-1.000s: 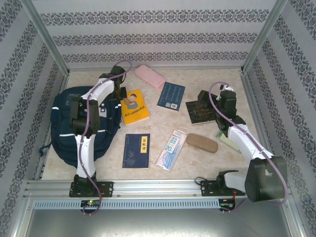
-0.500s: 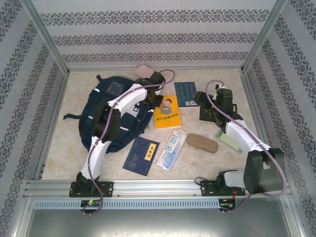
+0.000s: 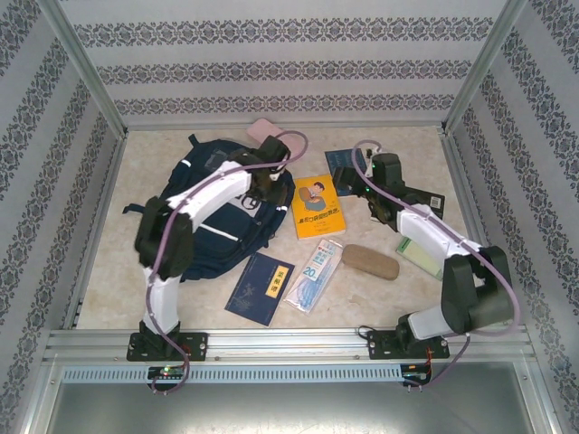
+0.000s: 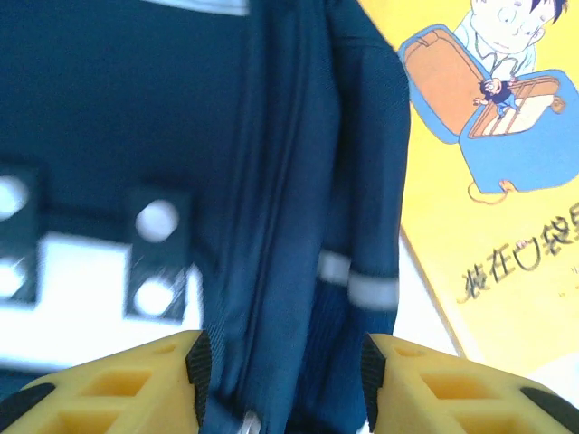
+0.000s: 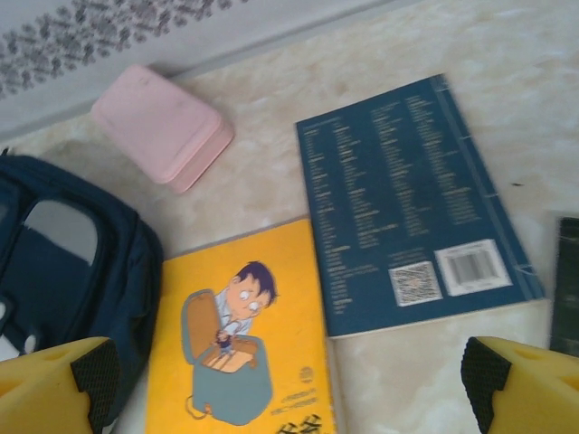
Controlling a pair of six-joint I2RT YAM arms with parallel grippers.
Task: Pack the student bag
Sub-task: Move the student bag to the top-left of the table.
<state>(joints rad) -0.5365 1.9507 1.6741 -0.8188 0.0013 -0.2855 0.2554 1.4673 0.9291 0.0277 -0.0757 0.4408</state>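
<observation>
Student bag [image 3: 226, 231] lies left-centre on tabletop [image 3: 118, 271]. Yellow picture book [image 3: 317, 206] sits against its right edge; teal book [image 5: 407, 208] and pink case [image 5: 163, 127] beyond. Left tool [image 4: 285, 371] half-parted astride a bag fold. Right tool [image 5: 285, 384] wide, empty, above the books.

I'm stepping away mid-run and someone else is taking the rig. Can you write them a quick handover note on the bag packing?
Left end effector: open, jaws either side of a seam fold on the student bag.
Right end effector: open, empty, hovering above the yellow book and the blue book.
Bag: lying on the left half of the table, right edge next to the yellow book.
Done: nothing visibly packed.
Left: pink case, yellow book, blue book, dark blue notebook, packet and brown case all lie outside the bag.
</observation>
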